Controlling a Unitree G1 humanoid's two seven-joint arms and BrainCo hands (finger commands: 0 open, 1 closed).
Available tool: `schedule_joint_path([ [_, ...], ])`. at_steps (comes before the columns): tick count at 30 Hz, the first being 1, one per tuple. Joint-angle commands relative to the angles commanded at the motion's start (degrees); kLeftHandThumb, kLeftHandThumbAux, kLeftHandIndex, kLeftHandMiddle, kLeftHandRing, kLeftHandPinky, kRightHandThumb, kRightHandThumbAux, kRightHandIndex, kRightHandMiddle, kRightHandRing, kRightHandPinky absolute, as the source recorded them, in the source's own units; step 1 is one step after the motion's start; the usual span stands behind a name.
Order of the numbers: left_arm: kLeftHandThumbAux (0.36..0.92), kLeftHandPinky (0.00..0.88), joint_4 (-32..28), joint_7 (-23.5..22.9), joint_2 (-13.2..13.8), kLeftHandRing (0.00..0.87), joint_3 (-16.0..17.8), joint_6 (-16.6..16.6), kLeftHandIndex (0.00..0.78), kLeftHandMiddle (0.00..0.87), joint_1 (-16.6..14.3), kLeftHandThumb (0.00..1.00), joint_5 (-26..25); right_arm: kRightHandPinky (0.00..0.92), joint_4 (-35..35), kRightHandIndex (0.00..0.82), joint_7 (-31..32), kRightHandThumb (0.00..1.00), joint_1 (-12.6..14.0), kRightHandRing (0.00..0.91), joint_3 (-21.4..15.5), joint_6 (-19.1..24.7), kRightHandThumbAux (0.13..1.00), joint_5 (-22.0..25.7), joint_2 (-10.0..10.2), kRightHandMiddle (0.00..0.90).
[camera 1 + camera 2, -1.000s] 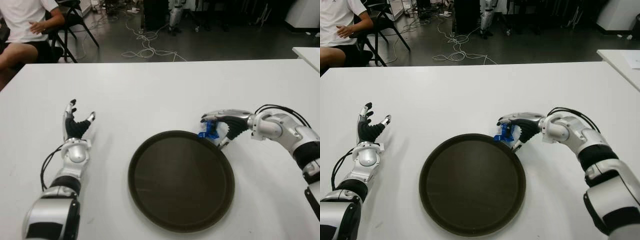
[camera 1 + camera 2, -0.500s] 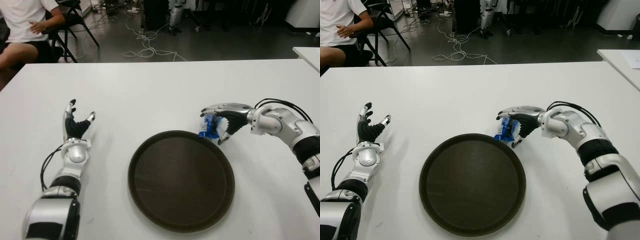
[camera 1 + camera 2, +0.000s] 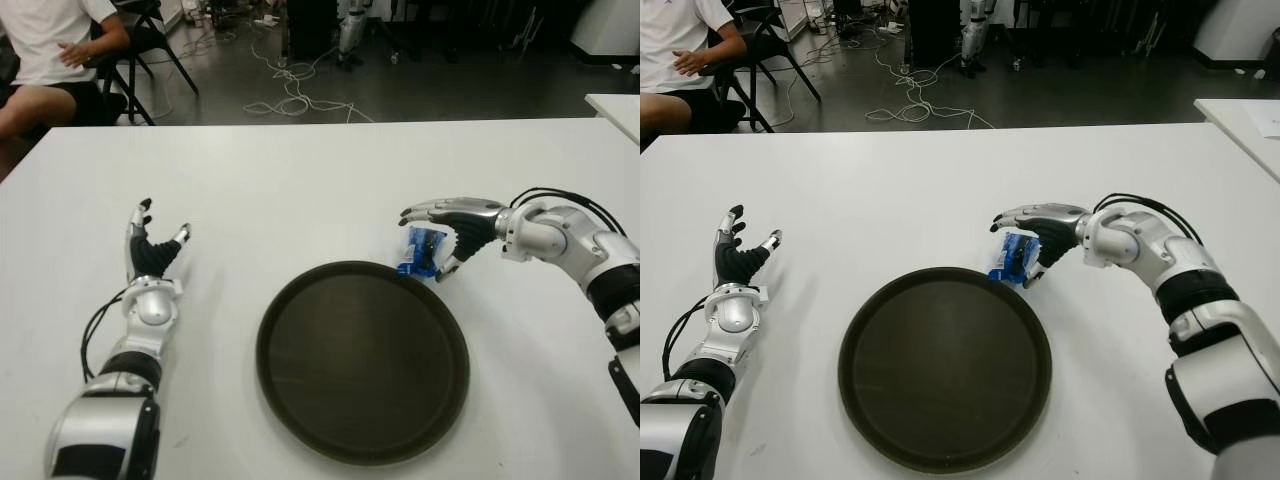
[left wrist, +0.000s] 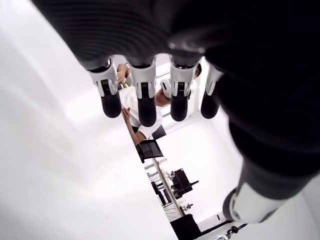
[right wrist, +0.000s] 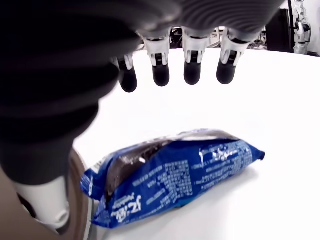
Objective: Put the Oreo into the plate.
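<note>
The Oreo (image 3: 418, 258) is a blue packet lying on the white table (image 3: 300, 190), its near end touching the far right rim of the plate. The plate (image 3: 262, 350) is a round dark tray with nothing on it. My right hand (image 3: 432, 236) hovers over the packet with its fingers (image 5: 192, 67) stretched out straight above it and the thumb off to the side, holding nothing; the packet (image 5: 170, 172) lies free under it. My left hand (image 3: 152, 250) shows far to the left of the plate, its fingers (image 4: 146, 100) spread and holding nothing.
A seated person (image 3: 45, 60) and black chairs (image 3: 150, 40) are beyond the table's far left corner. Cables (image 3: 290, 95) lie on the floor behind. A second white table (image 3: 615, 105) shows at the far right.
My right hand has let go of the Oreo, spread its fingers and risen slightly back and right. The packet stays at the plate's rim. The left hand has not moved.
</note>
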Motion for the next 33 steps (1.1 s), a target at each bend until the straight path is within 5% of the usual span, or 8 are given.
schedule_joint_path([
  [33, 0.723, 0.05, 0.27, -0.21, 0.02, 0.079, 0.13, 0.69, 0.062, 0.104, -0.22, 0.0, -0.13, 0.0, 6.85, 0.0, -4.18, 0.0, -2.05, 0.0, 2.17, -0.39, 0.756, -3.62, 1.18, 0.0],
])
